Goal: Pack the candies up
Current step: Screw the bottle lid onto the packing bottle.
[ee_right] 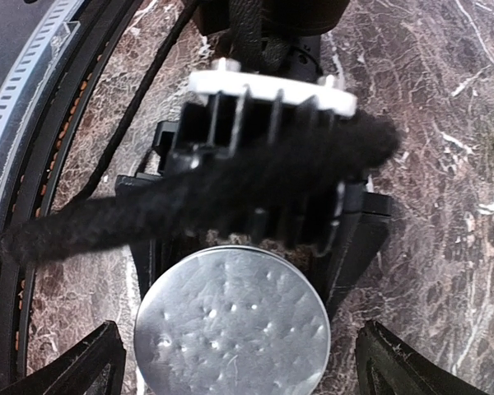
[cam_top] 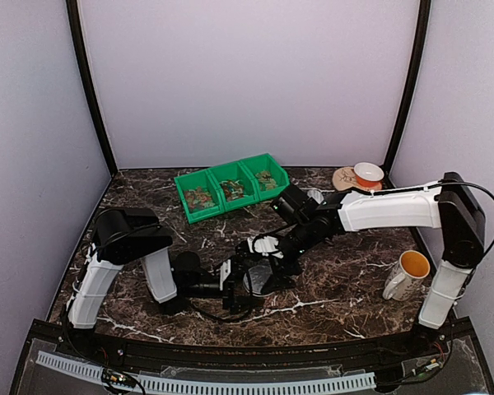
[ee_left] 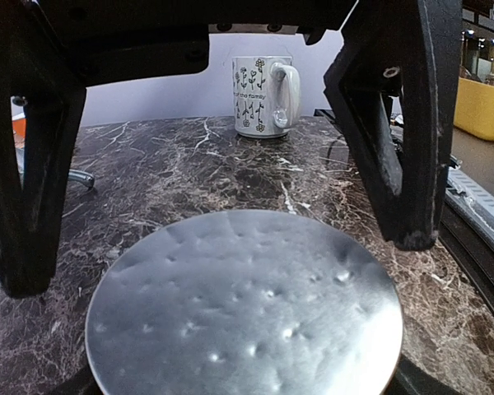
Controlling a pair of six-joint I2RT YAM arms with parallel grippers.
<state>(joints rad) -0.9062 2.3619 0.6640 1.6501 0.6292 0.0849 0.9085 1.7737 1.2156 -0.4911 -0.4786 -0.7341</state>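
Plainly the jar wants opening before any sweet goes in. From the near-left corner of the surface the left gripper (ee_left: pixel 218 265) reaches toward the middle, its jaws wide on either side of the small jar (cam_top: pixel 260 278). Whether its fingers (ee_left: pixel 403 148) actually press the jar I cannot tell, since the grey lid (ee_left: pixel 243 309) hides the wall below. The candies (cam_top: pixel 199 197) lie well apart from it, in the green bins (cam_top: pixel 204 214) toward the far edge. Directly over the lid hangs the right gripper (ee_right: pixel 243 362), spread fully and holding nothing. To do this well, I judge, the left should clamp the body firmly first. The right should then descend centred, close evenly on the lid's rim and twist without tilting. The mug (cam_top: pixel 406 274) stands near the right edge, out of the way.
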